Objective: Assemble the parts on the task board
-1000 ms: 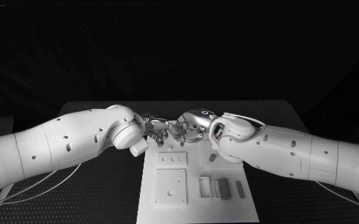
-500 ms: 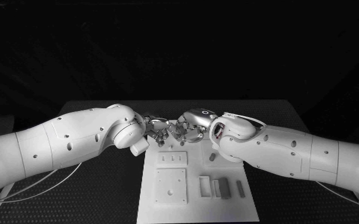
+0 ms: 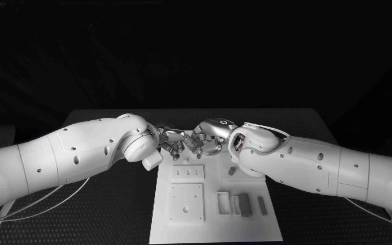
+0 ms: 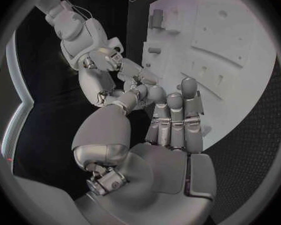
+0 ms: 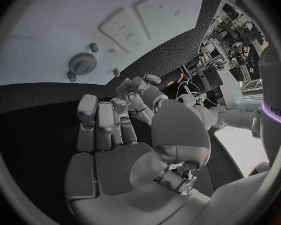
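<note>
Honestly, nothing's moved in the last second: your left hand [image 3: 173, 141] and right hand [image 3: 209, 138] meet fingertip-to-fingertip over the task board [image 3: 214, 222]'s far end, can't tell what either grips, so no progress.

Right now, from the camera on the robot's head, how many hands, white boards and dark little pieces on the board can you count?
Hands: 2 (left hand, right hand)
White board: 1
Dark pieces on the board: 4 (two short pegs, two bars)
Total: 7
</note>
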